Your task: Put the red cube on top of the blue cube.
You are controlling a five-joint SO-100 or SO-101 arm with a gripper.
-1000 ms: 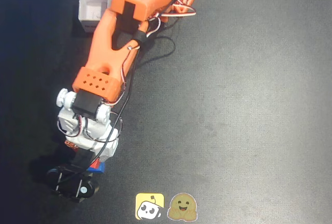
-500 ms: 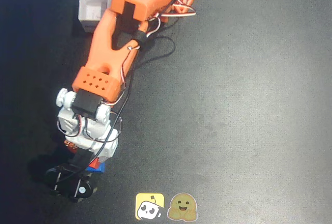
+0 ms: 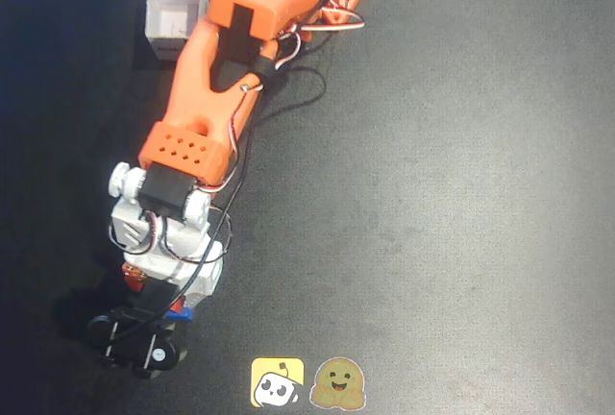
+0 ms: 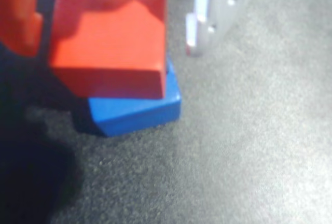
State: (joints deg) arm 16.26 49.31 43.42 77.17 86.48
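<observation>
In the wrist view the red cube [image 4: 109,47] rests on top of the blue cube [image 4: 136,111], turned a little against it, with the blue cube's front and right edges sticking out below. The blue cube stands on the dark mat. My gripper [image 4: 106,50] straddles the stack. The orange finger [image 4: 18,16] is at the left and the white finger [image 4: 210,11] at the right, each with a gap to the red cube. In the overhead view the gripper [image 3: 159,295] is at the lower left. Only a sliver of the blue cube [image 3: 181,313] shows there, and the red cube is mostly hidden under the wrist.
A white open box [image 3: 173,13] stands at the top left beside the arm's base. Two stickers [image 3: 307,382] lie at the bottom edge. The dark grey mat [image 3: 461,194] stretches to the right of the arm.
</observation>
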